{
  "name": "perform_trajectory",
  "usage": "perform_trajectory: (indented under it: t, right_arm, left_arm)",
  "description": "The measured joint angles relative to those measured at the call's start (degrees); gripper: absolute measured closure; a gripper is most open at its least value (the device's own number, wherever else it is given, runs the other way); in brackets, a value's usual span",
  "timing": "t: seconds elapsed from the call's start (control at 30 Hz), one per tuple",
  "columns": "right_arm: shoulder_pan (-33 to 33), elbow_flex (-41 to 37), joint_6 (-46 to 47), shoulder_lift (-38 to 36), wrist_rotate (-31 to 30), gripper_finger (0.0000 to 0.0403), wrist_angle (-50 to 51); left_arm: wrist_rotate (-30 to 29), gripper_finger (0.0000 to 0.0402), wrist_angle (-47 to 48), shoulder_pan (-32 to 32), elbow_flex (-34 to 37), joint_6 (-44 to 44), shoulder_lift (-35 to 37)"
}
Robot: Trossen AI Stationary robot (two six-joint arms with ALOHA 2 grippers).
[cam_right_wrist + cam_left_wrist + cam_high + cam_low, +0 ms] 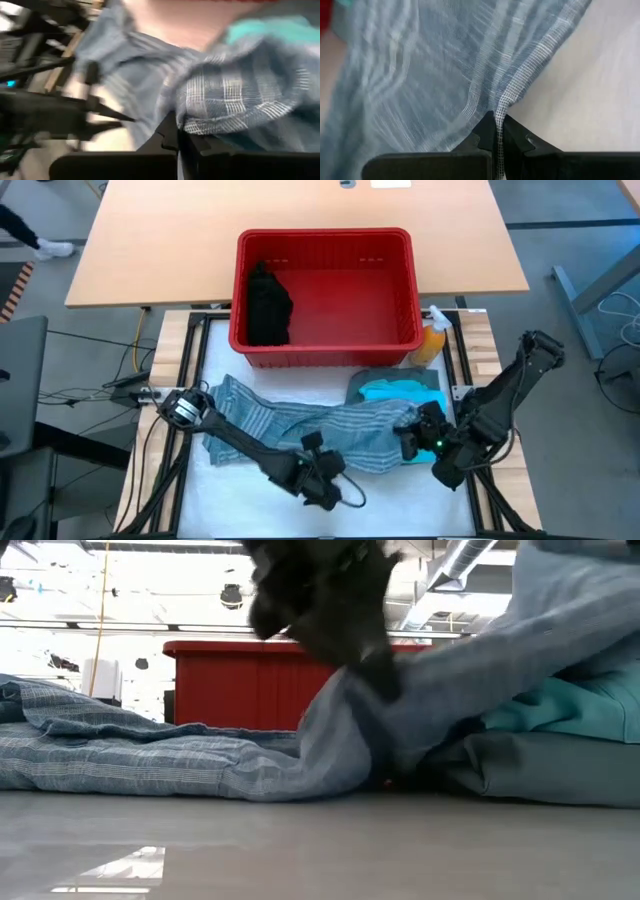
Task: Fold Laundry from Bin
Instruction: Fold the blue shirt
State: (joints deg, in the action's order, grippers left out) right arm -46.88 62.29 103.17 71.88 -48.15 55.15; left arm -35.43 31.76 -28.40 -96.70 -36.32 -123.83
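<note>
Blue-grey striped cloth (300, 425) lies spread across the white tabletop (230, 490), crumpled, running from the left side over to the right, in front of the red bin (325, 355). Left gripper (322, 480) sits at the cloth's near edge, around the middle, closed tight on a pinch of the striped cloth; left wrist view shows the fabric edge clamped between the dark fingers (485, 132). Right gripper (412, 442) is at the cloth's right end, fingers closed onto the cloth there; right wrist view shows plaid-striped fabric bunched just above its fingers (170, 135).

Right end of the striped cloth drapes over a teal garment (400, 390), which rests on a dull grey-green garment (375, 380), stacked just in front of the bin's right corner. Low view shows the same stack: teal (570, 705) over grey-green (540, 770), striped cloth (150, 755) rising over them, a dark gripper coming down onto the cloth's raised fold.

Bin holds one black garment (268, 305) in its left part; rest of the bin floor shows bare red. Orange spray bottle (433, 340) stands just beside the bin's right front corner.
</note>
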Motion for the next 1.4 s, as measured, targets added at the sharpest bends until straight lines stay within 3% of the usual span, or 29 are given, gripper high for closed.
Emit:
perform_trajectory:
  t: [0.27, 0.4, 0.5, 0.63, 0.83, 0.93, 1.1, 1.27, 1.4]
  right_arm:
    - [5.41, 12.68, -19.89, 0.63, 0.07, 0.0384, -6.28]
    - [9.91, 15.27, -31.31, 0.83, 3.02, 0.0384, -14.56]
    - [12.44, 16.19, -32.79, 0.85, 5.98, 0.0384, -15.19]
    - [13.26, 16.14, -27.91, 1.23, 10.83, 0.0363, -7.21]
    - [12.45, 16.12, -15.28, 1.20, 22.11, 0.0267, 15.54]
    - [8.53, 16.07, -5.74, 1.20, 22.89, 0.0217, 25.90]
    - [0.55, 14.96, 8.81, 1.16, 23.35, 0.0156, 34.56]
    - [-4.80, 11.20, 18.19, -0.39, 20.84, 0.0144, 29.33]
    - [-8.86, 10.45, 16.93, 0.93, 15.31, 0.0144, 17.88]
  left_arm:
    - [0.19, 0.0401, -15.77, -2.47, 8.88, -4.31, 0.46]
    - [-2.50, 0.0401, -16.85, -2.53, 11.96, -4.63, 3.71]
    - [-5.22, 0.0401, -16.57, -3.26, 15.11, -2.84, 8.43]
    - [-5.49, 0.0401, -16.42, -3.29, 20.09, 0.52, 14.88]
    - [-1.30, 0.0401, -19.53, -2.90, 25.71, -0.34, 17.81]
    - [0.78, 0.0401, -22.13, -3.29, 26.90, -0.82, 17.86]
    - [2.76, 0.0401, -27.44, -3.33, 28.98, -0.55, 17.86]
    - [6.60, 0.0401, -28.03, -2.97, 29.19, -0.03, 17.86]
    - [7.18, 0.0401, -28.74, -2.67, 29.19, 0.24, 17.86]
